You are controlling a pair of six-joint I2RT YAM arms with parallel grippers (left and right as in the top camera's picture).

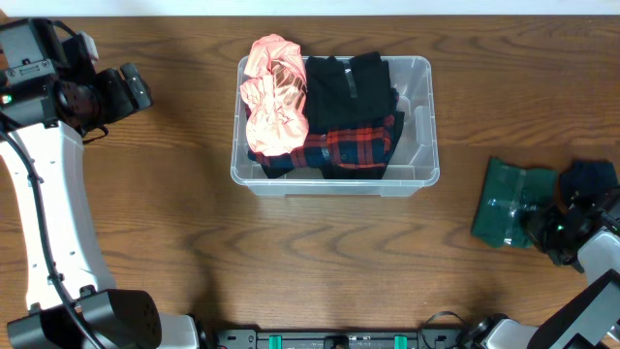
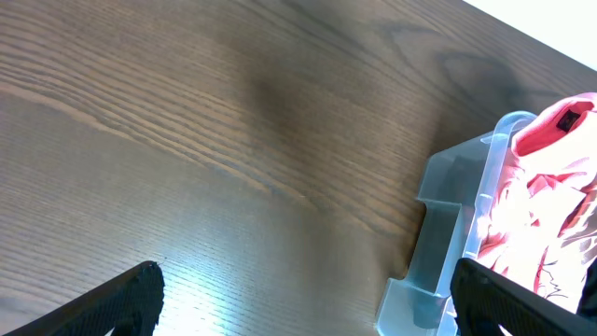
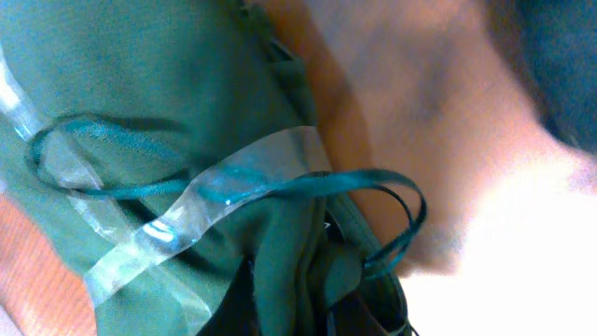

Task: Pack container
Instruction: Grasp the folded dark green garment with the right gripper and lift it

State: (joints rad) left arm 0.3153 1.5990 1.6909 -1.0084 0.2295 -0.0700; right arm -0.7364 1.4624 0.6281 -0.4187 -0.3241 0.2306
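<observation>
Container [image 1: 334,182] — well left of right tool [image 1: 554,227].

Clothes [image 1: 329,121] lie in the container [image 1: 419,116], the left gripper [image 1: 131,89] hangs well to its left, and a folded garment [image 1: 504,206] lies well to its right.

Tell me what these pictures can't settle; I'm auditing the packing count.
- Bottom of the container: overhead, buried under the clothes.
- Hold of the right gripper on the green garment: right wrist too close and blurred, fingers out of frame; overhead, the gripper itself covers the contact.
- Far side of the container: left wrist, cut by frame edge.
</observation>
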